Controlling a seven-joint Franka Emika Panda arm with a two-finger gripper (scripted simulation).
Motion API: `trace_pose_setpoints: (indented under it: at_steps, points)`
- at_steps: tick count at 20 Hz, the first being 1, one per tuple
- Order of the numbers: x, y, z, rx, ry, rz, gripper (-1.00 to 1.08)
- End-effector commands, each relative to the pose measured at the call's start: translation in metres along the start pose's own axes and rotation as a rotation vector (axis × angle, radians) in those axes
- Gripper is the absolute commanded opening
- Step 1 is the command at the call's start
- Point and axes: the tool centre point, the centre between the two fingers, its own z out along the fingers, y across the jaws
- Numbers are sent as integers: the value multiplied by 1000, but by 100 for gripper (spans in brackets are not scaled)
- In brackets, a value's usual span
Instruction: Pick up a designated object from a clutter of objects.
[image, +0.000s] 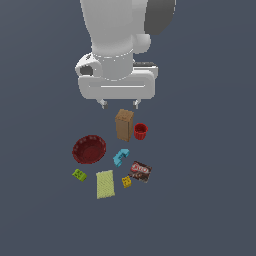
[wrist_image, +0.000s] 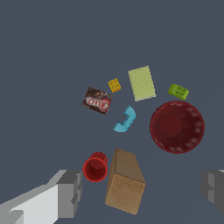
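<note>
- Currently the gripper (image: 119, 104) hangs high above the clutter, touching nothing; in the exterior view its fingertips sit just above the top of the box (image: 124, 124).
- The cyan piece (image: 120, 157) lies on the floor in the middle of the clutter, past the box and the cup (image: 140, 131) as seen from the gripper, well below it.
- Neighbours: bowl (image: 89, 149) on the exterior view's left, snack packet (image: 141, 171) on its right, pad (image: 105, 184) and yellow piece (image: 126, 182) beyond. None touches the cyan piece.
- Wrist view: cyan piece (wrist_image: 125, 120) sits ahead of the gap between the fingers (wrist_image: 70, 193), with the box (wrist_image: 125, 182) and cup (wrist_image: 95, 167) nearer the camera.
- The piece is bent; its long run looks oblique to the line between the fingers, so a wrist turn is probably needed.
- Jaws stand wide apart, holding nothing.
- Judgement: the move needs travel outward over the box, then a descent; the box top is the clearance risk.
</note>
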Motion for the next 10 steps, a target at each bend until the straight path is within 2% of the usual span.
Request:
trace_pose_setpoints:
  at_steps: [1,10]
  points:
    - [0,-1,-1,0,0,-3,100]
    - [7,1,20,-1,-1,45,100]
